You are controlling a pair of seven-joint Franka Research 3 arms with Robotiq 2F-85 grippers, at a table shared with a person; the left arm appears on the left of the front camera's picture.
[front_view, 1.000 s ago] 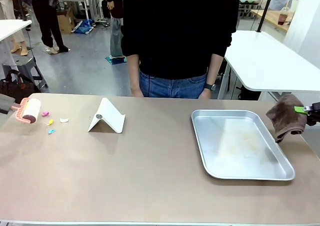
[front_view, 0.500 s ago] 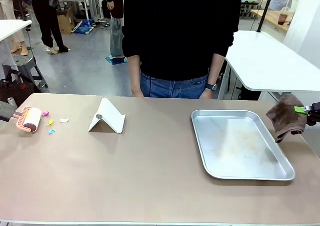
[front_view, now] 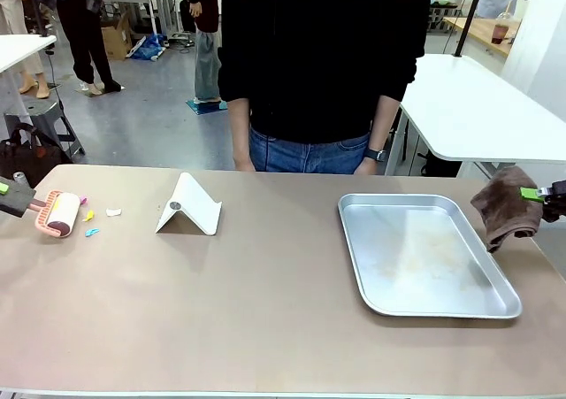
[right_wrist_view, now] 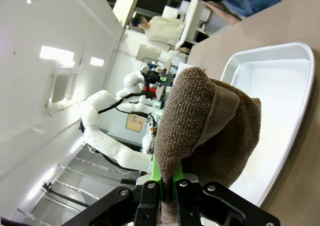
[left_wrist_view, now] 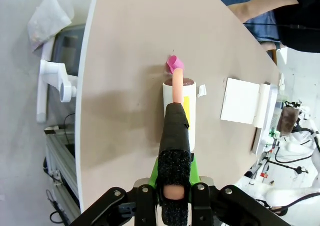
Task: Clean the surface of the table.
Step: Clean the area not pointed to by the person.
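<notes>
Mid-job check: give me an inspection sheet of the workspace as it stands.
Surface: table, tan top, scraps at its left end.
Job's things: lint roller low beside the scraps; brown cloth at the right edge.
Clutter: paper scraps, white folded stand, metal tray.
Grippers: left gripper shut on lint roller; right gripper shut on brown cloth.
Cables: black cables beyond the table.
Surroundings: person at far edge; white-topped table.

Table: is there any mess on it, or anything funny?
Yes. Small pink, yellow, blue and white scraps lie scattered on the tan-brown table near its left end, right beside the pink-handled lint roller. They look like litter on a surface meant to be clean. Nothing looks spilled or broken.
</notes>
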